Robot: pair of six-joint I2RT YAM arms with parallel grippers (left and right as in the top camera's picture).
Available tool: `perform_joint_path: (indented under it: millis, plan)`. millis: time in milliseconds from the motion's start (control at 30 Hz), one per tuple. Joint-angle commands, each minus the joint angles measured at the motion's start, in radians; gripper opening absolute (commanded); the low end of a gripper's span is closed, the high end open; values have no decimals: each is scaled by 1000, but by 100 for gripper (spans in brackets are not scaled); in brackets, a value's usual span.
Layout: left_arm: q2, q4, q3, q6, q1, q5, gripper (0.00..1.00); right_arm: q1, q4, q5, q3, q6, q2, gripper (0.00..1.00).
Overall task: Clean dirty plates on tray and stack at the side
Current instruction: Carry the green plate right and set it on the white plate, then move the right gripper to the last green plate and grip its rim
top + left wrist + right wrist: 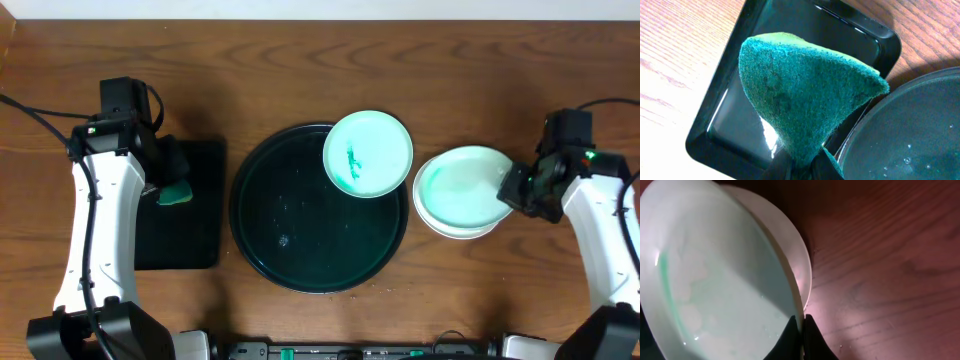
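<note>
Overhead, layout: the round tray (240, 225) sits mid-frame on the desk (300, 70). The smeared plate (368, 152) lies at its upper right, overhanging the rim, with a green streak left to wipe.
Overhead, stack: right of the tray, the top plate (455, 188) is held tilted above the white plate (472, 232), offset toward the upper right.
Overhead, hands: the right hand (515, 190) is at the stack's right edge. The left hand (168, 182) is over the small tray (190, 245) at frame left.
Left wrist, hand: the left hand (807, 165) is clamped on the sponge (800, 100), which fans upward above the small tray (725, 120). The round tray (910, 130) shows at lower right.
Right wrist, hand: the right hand (801, 335) is pinched nearly together on the rim of the top plate (725, 275), which looks wet. The white plate (799, 255) peeks out beneath it, with the desk (890, 255) to the right.
Step in hand: probably setting this plate on the stack.
Doing it well: let the plate settle flat and centred on the white one, then part the fingers only slightly and draw away sideways, so the rim is not dragged or tipped.
</note>
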Motion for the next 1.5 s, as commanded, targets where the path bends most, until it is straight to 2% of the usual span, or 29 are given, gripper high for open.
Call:
perform_joint_path:
  millis: [0,133,333,467,700,900,1033,1100,1200,1267,1300,1467]
  plan:
    - [6,1,-5,-6,4,0,7,-7,37,14,-47,0,-5,9]
    - [6,0,-5,-6,4,0,7,-3,68,-9,-55,-18,-5,24]
    - [6,0,-5,-6,4,0,7,26,125,-163,-25,-114,-5,33]
    - [6,0,-5,-6,4,0,7,58,122,-282,87,-212,30,43]
    - [6,5,-5,-6,4,0,7,198,-23,-309,481,-408,325,50]
    - [6,6,-5,-6,4,-1,7,298,-36,-312,695,-434,590,51]
    - [6,5,-5,-6,4,-1,7,346,11,-309,718,-438,698,48]
    - [6,5,-5,-5,4,-1,7,363,29,-308,718,-440,735,44]
    - [6,5,-5,-6,4,-1,7,371,36,-308,718,-440,756,28]
    - [6,5,-5,-6,4,-1,8,371,37,-308,719,-437,754,9]
    - [6,5,-5,-6,4,-1,7,371,31,-308,724,-431,749,4]
    - [6,5,-5,-6,4,-1,7,386,-16,-308,755,-428,698,1]
